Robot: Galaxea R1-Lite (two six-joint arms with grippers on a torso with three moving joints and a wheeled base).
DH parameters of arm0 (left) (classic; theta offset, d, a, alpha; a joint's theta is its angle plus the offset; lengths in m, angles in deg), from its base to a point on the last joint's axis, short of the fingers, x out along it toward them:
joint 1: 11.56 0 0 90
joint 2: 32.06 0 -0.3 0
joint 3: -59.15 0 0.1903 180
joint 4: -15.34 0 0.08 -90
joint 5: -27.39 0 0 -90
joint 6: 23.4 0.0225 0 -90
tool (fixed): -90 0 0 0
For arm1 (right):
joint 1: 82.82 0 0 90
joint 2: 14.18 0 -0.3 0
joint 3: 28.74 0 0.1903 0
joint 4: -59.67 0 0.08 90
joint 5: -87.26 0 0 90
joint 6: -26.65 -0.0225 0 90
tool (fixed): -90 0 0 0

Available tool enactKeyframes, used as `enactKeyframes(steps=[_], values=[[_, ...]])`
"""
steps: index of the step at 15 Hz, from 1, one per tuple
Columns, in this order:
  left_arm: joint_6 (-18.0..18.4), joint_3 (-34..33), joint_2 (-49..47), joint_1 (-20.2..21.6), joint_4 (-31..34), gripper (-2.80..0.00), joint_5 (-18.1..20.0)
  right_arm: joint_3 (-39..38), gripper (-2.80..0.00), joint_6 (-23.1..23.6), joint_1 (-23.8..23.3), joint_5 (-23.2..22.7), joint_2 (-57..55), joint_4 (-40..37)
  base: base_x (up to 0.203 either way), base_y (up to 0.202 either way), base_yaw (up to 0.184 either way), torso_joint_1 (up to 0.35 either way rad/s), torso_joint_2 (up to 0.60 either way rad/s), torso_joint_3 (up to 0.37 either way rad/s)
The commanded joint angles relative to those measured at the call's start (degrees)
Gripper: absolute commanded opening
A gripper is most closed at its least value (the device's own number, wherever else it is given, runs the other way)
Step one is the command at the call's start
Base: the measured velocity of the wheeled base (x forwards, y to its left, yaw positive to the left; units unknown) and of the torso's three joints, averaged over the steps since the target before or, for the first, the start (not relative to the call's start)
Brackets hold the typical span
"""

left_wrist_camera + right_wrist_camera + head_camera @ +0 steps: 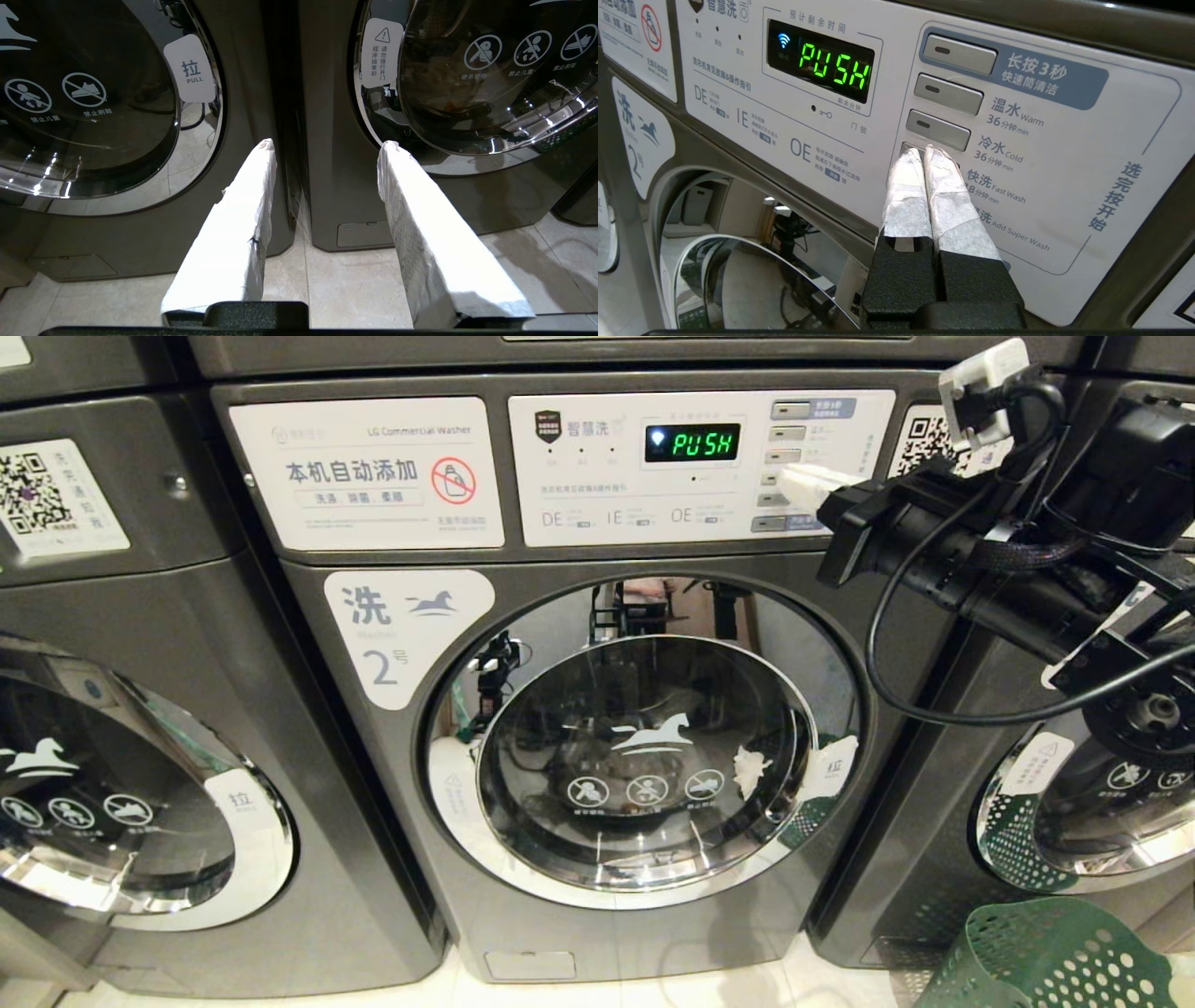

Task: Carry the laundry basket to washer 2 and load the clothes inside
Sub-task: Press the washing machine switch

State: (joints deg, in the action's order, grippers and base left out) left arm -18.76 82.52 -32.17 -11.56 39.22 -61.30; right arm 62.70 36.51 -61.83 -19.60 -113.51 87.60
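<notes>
1. Washer 2 (597, 728) at the centre of the head view: dark grey front-loader, white label with a blue "2" left of the round chrome-rimmed door (644, 742), door shut flat against the front, torn white sticker on the glass near its right edge.
2. Control panel (700, 467) above the door, green display (693, 442) reading "PUSH", column of grey buttons down its right side.
3. Right gripper (923, 151) raised to that panel, reaching in from the right of the head view; paper-wrapped fingers (945, 186) pressed together, nothing between them, tips touching the panel at the fourth button down, beside the "Fast Wash" label.
4. Left gripper (327, 144) low, pointing at the seam between two washers; white-wrapped fingers (233, 233) spread apart, holding nothing, tiled floor (345, 284) beneath.
5. Laundry basket (1046, 957) on the floor at the lower right corner of the head view, in front of the neighbouring washer (1074, 821) to the right; dark green, perforated, only partly in frame, contents not visible.
6. Green perforated pattern mirrored in the chrome door rims of washer 2 and the right-hand washer.
7. Another alike grey washer (140, 784) at the left edge, door shut.
8. Clothes: inside the drum or not, cannot tell through the dark, reflective glass.
</notes>
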Motion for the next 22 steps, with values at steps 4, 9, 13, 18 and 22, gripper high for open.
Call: enactKeyframes(steps=[4, 9, 13, 18, 22], values=[[0.03, -0.09, 0.02, 0.0, 0.01, -2.8, 0.0, 1.37, -2.8, 0.33, 0.01, -0.02, -0.76, 0.29, 0.0, 0.0, 0.0, 0.0, 0.0, 0.0], [0.03, -0.09, 0.02, 0.0, 0.01, -2.8, 0.0, 3.37, -2.8, 0.51, 0.01, 1.12, -1.92, 0.21, 0.0, 0.0, 0.0, 0.0, 0.0, 0.0], [0.03, -0.09, 0.02, 0.0, 0.01, -2.8, 0.0, 3.29, -2.8, 0.48, 0.01, 1.21, -2.65, 0.21, 0.0, 0.0, 0.0, 0.0, 0.0, 0.0], [0.03, -0.09, 0.02, 0.0, 0.01, -2.8, 0.0, 0.55, -2.8, 0.29, 0.1, 1.0, -0.02, 0.12, 0.0, 0.0, 0.0, 0.0, 0.0, 0.0], [0.03, -0.09, 0.02, 0.0, 0.01, -2.8, 0.0, -5.81, -2.8, 0.21, 0.1, 0.69, 3.8, 0.25, 0.0, 0.0, 0.0, 0.0, 0.0, 0.0]])
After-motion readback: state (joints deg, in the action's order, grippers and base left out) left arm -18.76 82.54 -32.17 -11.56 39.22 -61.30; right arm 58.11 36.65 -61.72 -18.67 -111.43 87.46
